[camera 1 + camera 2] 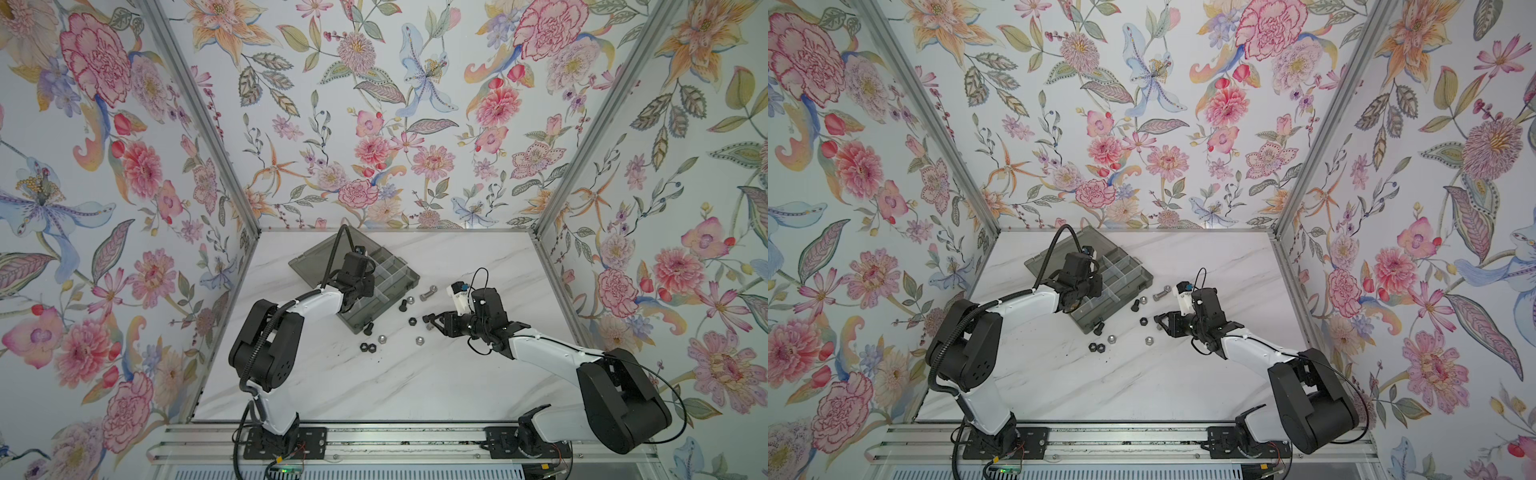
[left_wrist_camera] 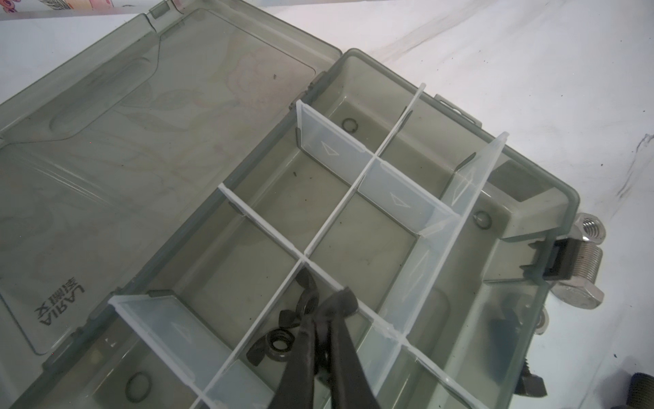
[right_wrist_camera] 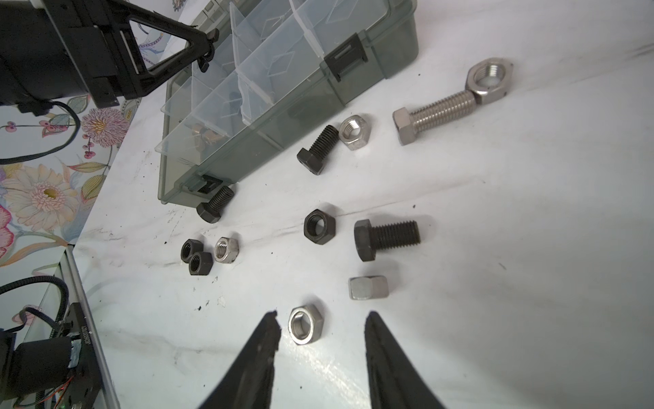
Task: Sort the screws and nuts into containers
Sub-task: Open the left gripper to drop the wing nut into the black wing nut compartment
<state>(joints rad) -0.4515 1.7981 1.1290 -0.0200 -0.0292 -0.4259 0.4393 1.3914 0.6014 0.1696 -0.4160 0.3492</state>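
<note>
The smoky-grey organizer [image 1: 409, 272] lies open, its containers split by clear dividers [image 2: 354, 184]. My left gripper [image 2: 327, 311] hangs over one compartment, shut on a black wing nut. Two more black wing nuts [image 2: 272, 348] lie in that compartment. My right gripper [image 3: 320, 318] hovers open above the table, with nothing between its fingers. Loose beside the box are black screws [image 3: 385, 237], [image 3: 318, 148], [image 3: 216, 207], a silver hex bolt [image 1: 427, 296], black nuts [image 3: 193, 256], [image 3: 318, 228] and silver nuts [image 3: 226, 249], [image 3: 368, 287], [image 3: 355, 131].
The box's flat lid [image 1: 316, 257] lies open toward the back left. A large silver nut [image 3: 490, 81] sits at the silver bolt's tip. A brass-coloured piece [image 3: 205, 134] rests in an end compartment. Floral walls close in three sides of the white marble table [image 1: 374, 386].
</note>
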